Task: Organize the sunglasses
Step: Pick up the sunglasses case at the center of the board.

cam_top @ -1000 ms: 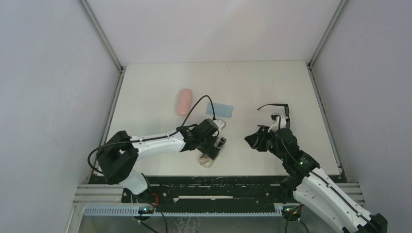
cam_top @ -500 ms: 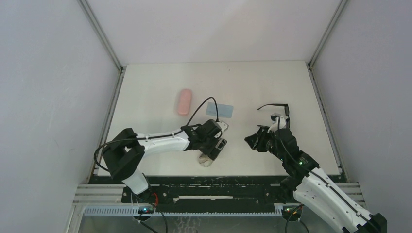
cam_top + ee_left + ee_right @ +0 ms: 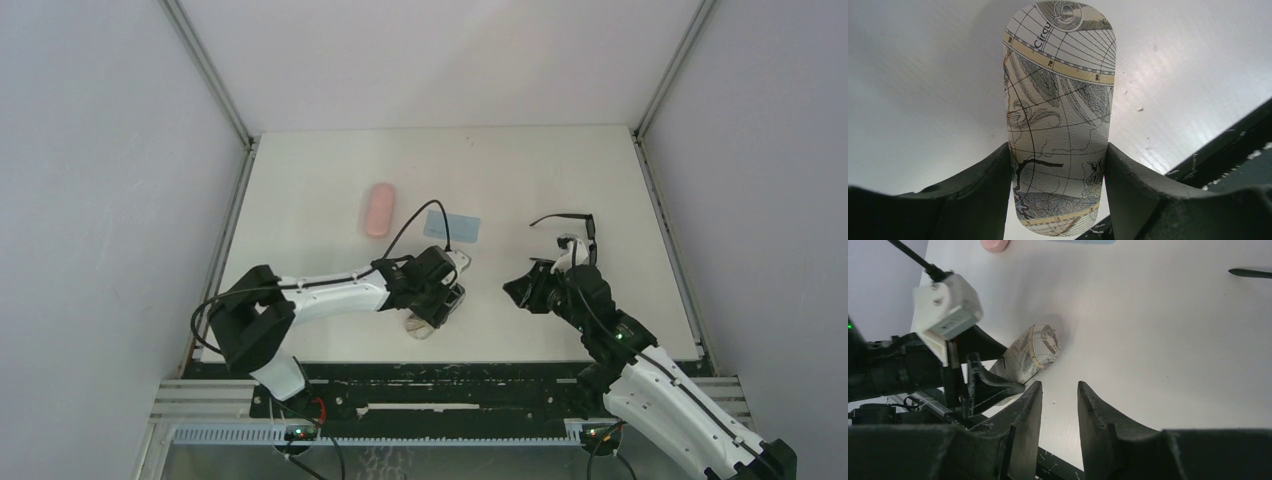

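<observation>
Two grippers: left gripper (image 3: 1058, 150) clamps the map-printed case (image 3: 1060, 75) across its width, best lifted level; right gripper (image 3: 1059, 386) hangs slightly parted, empty.

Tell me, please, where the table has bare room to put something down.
The far strip of the table, behind the pink case, blue cloth and sunglasses, is bare. Crowded: the near middle, around the map-print case, left gripper and right gripper.
</observation>
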Robot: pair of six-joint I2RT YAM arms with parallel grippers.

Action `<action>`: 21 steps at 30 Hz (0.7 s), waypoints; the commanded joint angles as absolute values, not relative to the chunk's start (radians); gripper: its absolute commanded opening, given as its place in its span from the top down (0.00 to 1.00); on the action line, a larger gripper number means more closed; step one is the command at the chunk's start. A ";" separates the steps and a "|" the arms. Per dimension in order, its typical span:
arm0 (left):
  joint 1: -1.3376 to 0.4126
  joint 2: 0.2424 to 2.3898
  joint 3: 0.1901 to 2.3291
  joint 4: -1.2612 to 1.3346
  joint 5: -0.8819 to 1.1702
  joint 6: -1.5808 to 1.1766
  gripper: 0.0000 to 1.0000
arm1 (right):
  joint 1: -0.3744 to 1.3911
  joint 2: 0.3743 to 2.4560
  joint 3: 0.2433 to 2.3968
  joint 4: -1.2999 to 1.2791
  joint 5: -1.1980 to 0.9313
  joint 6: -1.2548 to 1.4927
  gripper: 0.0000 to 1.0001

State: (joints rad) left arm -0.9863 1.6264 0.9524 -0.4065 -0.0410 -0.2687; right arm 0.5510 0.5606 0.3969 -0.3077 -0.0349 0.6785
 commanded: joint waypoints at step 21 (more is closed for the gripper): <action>-0.918 0.730 0.719 0.338 0.348 -0.636 1.00 | 0.630 0.515 0.538 0.490 -0.558 0.736 0.12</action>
State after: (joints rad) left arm -0.9104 0.7719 0.7132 0.1184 0.2062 -0.5610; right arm 0.5827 0.4301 0.4305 0.2214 -0.4294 0.7238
